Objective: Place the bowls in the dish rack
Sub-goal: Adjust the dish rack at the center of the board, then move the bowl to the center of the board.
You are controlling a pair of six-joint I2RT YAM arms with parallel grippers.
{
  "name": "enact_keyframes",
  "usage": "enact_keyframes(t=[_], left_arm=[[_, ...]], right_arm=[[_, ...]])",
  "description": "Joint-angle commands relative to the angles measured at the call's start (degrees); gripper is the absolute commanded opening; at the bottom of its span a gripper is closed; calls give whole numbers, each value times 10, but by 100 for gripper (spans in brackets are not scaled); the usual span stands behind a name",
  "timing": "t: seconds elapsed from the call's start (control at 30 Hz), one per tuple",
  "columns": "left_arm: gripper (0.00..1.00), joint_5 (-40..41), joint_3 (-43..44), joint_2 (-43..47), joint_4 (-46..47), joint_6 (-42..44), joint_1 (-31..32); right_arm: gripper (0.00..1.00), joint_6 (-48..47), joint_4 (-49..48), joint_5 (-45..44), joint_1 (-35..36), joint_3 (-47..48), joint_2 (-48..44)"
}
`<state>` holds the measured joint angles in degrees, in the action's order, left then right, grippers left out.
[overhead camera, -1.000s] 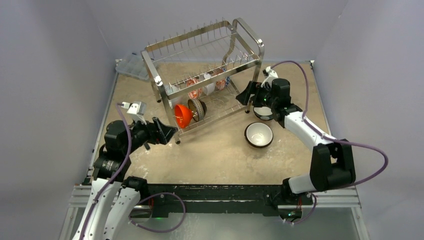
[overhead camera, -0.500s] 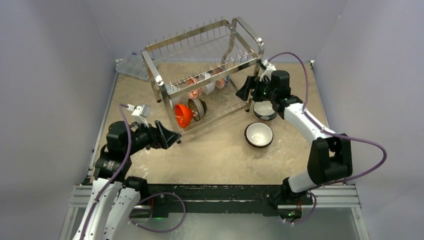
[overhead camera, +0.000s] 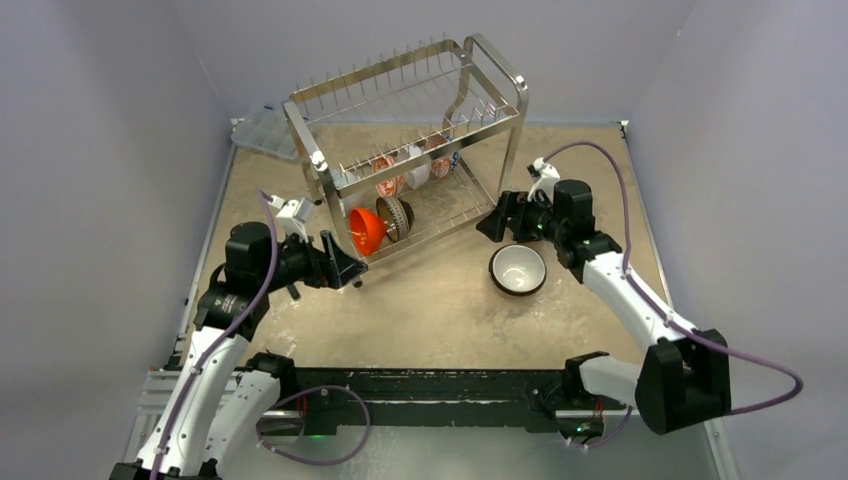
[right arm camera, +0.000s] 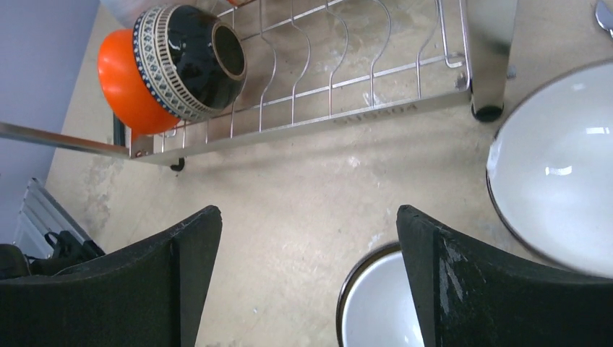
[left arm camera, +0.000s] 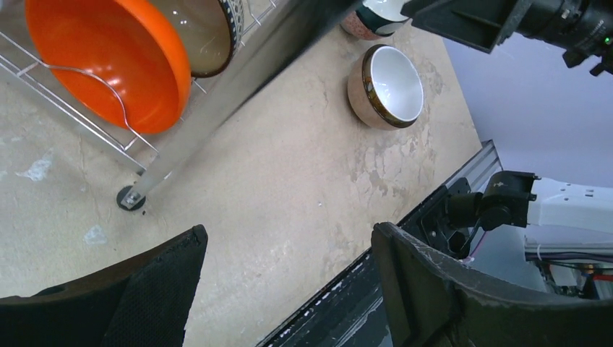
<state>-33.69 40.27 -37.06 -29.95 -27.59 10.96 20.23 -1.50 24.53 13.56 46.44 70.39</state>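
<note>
The steel dish rack (overhead camera: 520,95) stands at the back middle. Its lower tier holds an orange bowl (overhead camera: 365,231) and a dark patterned bowl (overhead camera: 395,217); red floral bowls (overhead camera: 385,176) sit behind. A white bowl with a dark outside (overhead camera: 518,268) sits on the table. My left gripper (overhead camera: 342,268) is open and empty by the rack's front left leg. My right gripper (overhead camera: 493,221) is open and empty by the front right leg. The right wrist view shows a second white bowl (right arm camera: 556,166) beside its right finger and the first bowl (right arm camera: 379,303) below.
A clear plastic box (overhead camera: 265,131) lies at the back left behind the rack. The rack's lower wire shelf (right arm camera: 347,116) and leg foot (right arm camera: 490,112) are just ahead of my right gripper. Grey walls close in the table on three sides.
My right gripper has pulled back from the rack's right end toward the near side. My left gripper has moved right, closer to the rack's front left leg.
</note>
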Motion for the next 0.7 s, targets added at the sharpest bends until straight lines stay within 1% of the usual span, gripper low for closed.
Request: enact_keyframes(t=[0.0,0.23,0.37,0.43,0.53,0.67], left_arm=[[82,6,54,-14,5,41,5],[82,23,69,-20,-4,63,10],[82,20,71,-20,19,58,10],[83,17,71,-21,29,53,10],[83,13,70,-22,38,43,11],[83,9,67,-17,42,36,10]], right_arm=[[93,21,43,-40,1,-31,-72],[97,90,115,-172,1,-95,-192],[98,134,146,-254,1,-136,-248],[97,169,157,-302,1,-152,-256],[93,209,161,-347,1,-162,-246],[89,222,145,-372,1,-181,-205]])
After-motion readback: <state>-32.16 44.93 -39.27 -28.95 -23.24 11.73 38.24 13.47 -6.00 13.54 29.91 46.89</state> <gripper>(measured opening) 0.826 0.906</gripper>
